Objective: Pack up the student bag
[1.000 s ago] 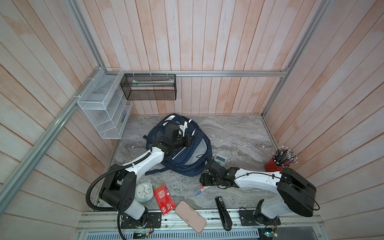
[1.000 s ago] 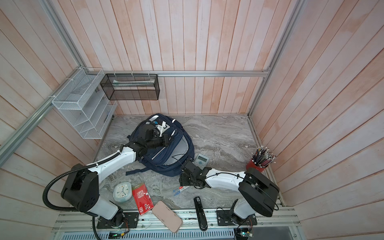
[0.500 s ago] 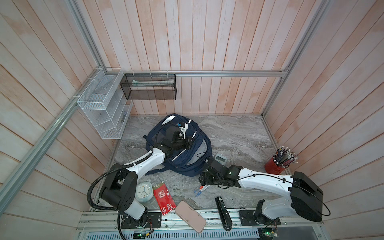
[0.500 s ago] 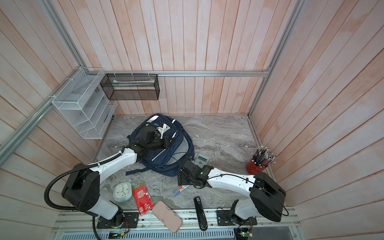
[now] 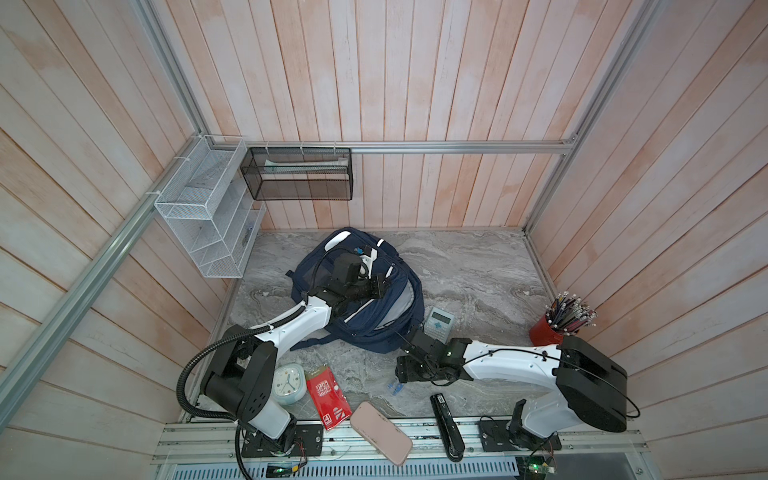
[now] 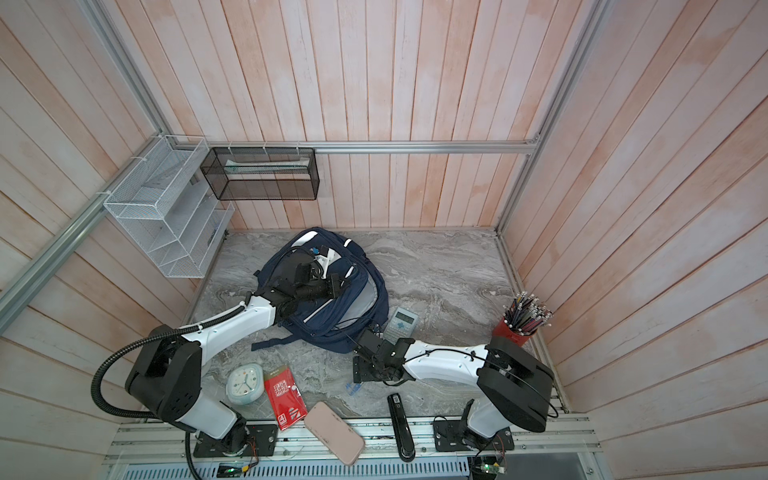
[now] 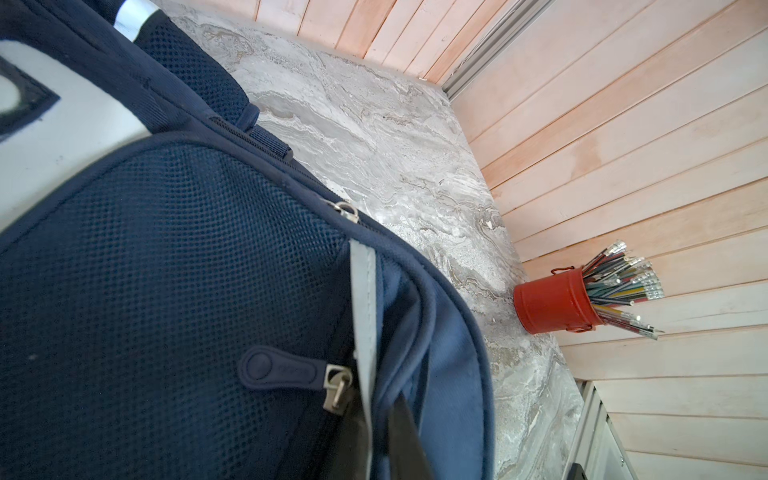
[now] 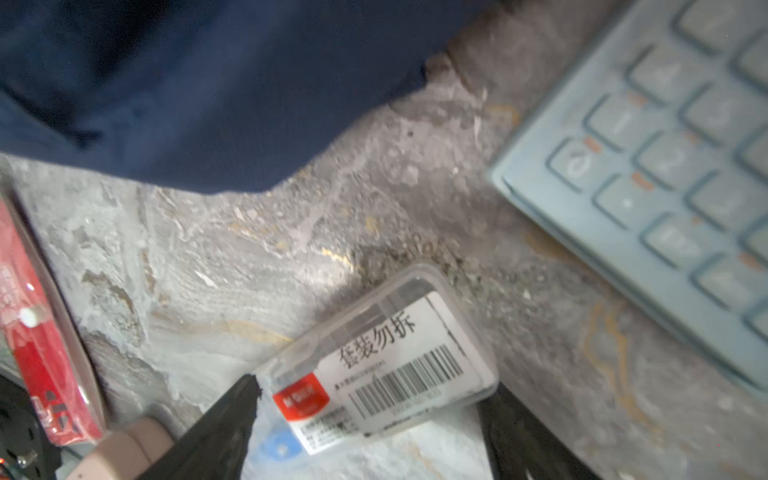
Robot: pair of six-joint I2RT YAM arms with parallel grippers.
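Bag: student bag [image 5: 386,332] lies open on the table [image 5: 478,270], toward the back wall.
Left: left gripper [image 5: 380,286] pinched tight on the bag's flap edge.
Right: right gripper [image 8: 372,399] spread wide, straddling a clear case [image 8: 386,353], no grip.
Around: calculator [image 5: 439,322] just beside the bag and the right arm; red packet [image 5: 328,395] and stapler [image 5: 445,424] by the front rail.

Calc [image 5: 439,323] nr clear box [image 8: 386,365]; red pencil cup [image 5: 545,333] by wall; clock [image 5: 287,383], red pkt [image 5: 328,392], maybe stapler [image 5: 446,424] front.
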